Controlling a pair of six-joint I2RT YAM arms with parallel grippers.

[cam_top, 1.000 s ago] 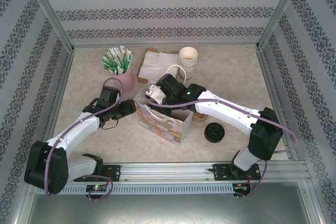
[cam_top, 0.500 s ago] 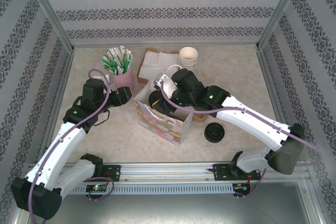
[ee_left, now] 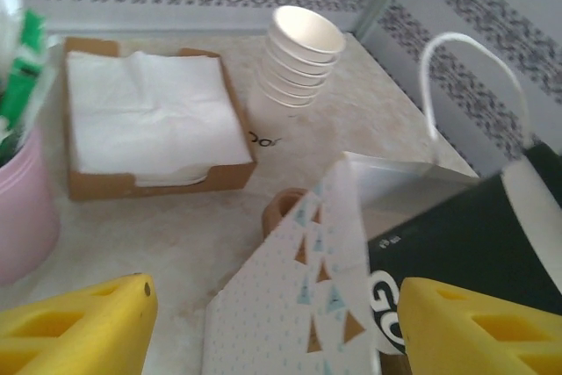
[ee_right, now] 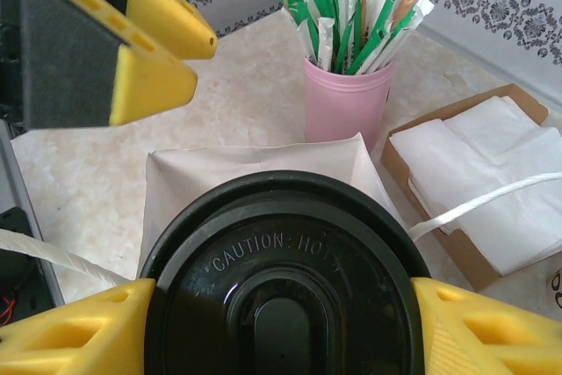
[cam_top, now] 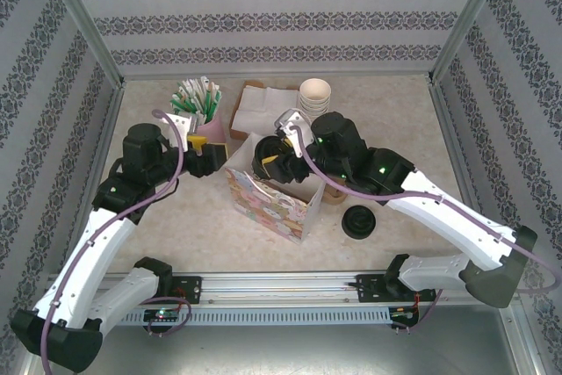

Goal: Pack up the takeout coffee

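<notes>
The left gripper (cam_top: pixel 205 154) hangs partly open and empty beside the pink cup (cam_top: pixel 208 133) of straws, just left of the bag (cam_top: pixel 279 208). The coffee (ee_right: pixel 285 278) is over the bag's open mouth, clamped at its black lid between the right gripper (cam_top: pixel 270 162) fingers (ee_right: pixel 70 331). A loose lid (cam_top: pixel 358 220) lies on the table (cam_top: pixel 176 217), right of the bag.

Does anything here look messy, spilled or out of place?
Nothing is spilled. One loose black lid lies alone on the table, right of the paper bag. The takeout coffee in the right gripper has its own lid on.
</notes>
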